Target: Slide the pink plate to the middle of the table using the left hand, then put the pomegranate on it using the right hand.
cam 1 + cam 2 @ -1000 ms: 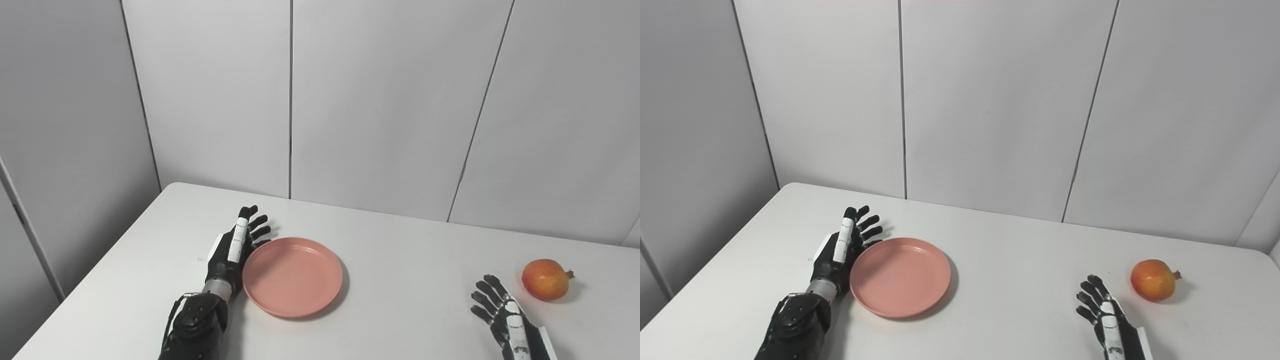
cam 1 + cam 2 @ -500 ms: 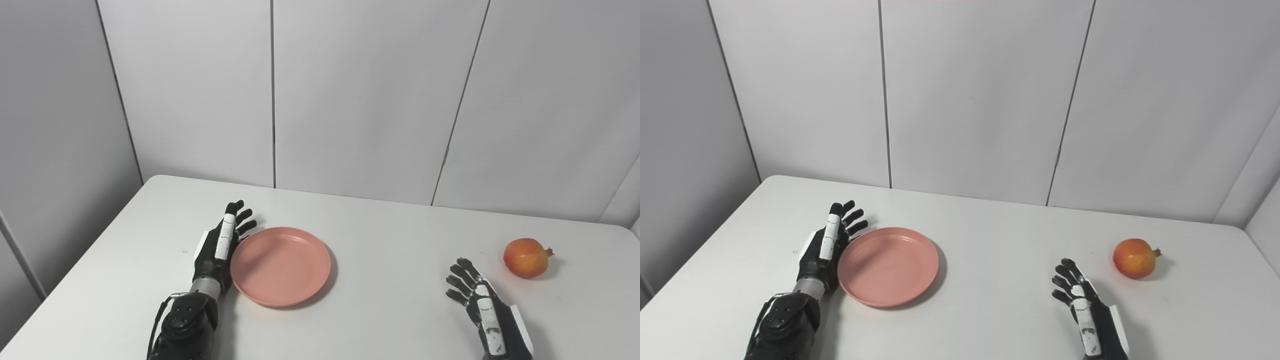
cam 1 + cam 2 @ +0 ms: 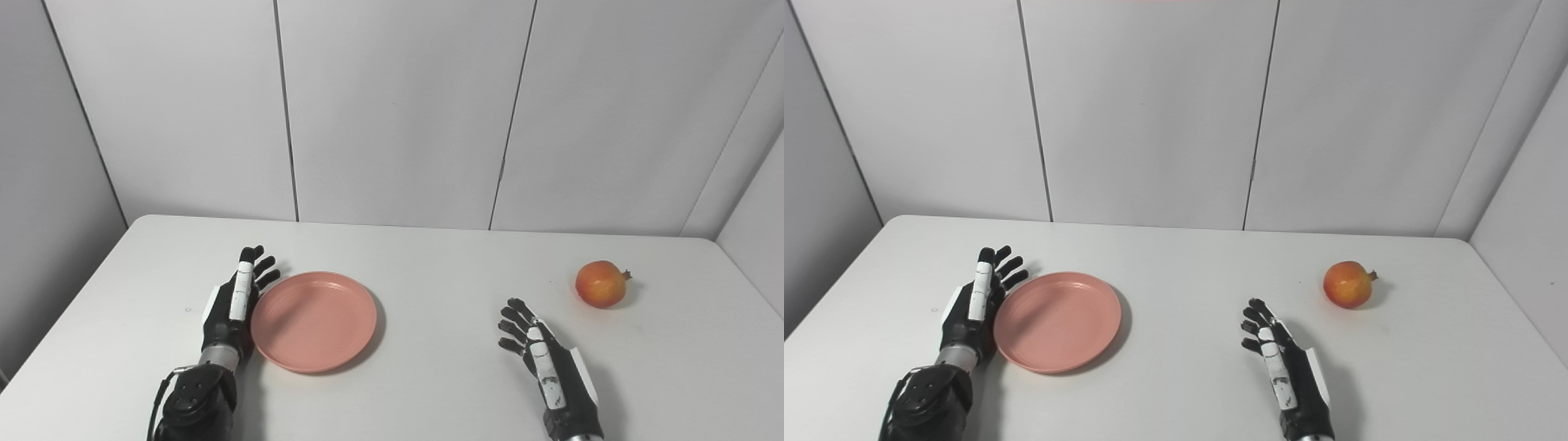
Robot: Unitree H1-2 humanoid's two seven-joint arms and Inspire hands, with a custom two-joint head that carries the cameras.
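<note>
The empty pink plate (image 3: 313, 321) lies on the white table (image 3: 441, 269), left of its middle. My left hand (image 3: 236, 300) stands edge-on along the plate's left rim, open, fingers stretched away from me and touching or nearly touching the rim. The pomegranate (image 3: 600, 283), orange-red, sits alone toward the far right of the table. My right hand (image 3: 542, 361) hovers open near the front edge, fingers spread, well short and to the left of the pomegranate, holding nothing.
Grey panel walls (image 3: 392, 110) stand close behind the table and along both its sides. The table's right edge (image 3: 1513, 300) runs just beyond the pomegranate.
The whole picture has slid left, so the camera turned right. My left hand stays against the plate's left rim. More of my right hand shows; the pomegranate has not moved on the table.
</note>
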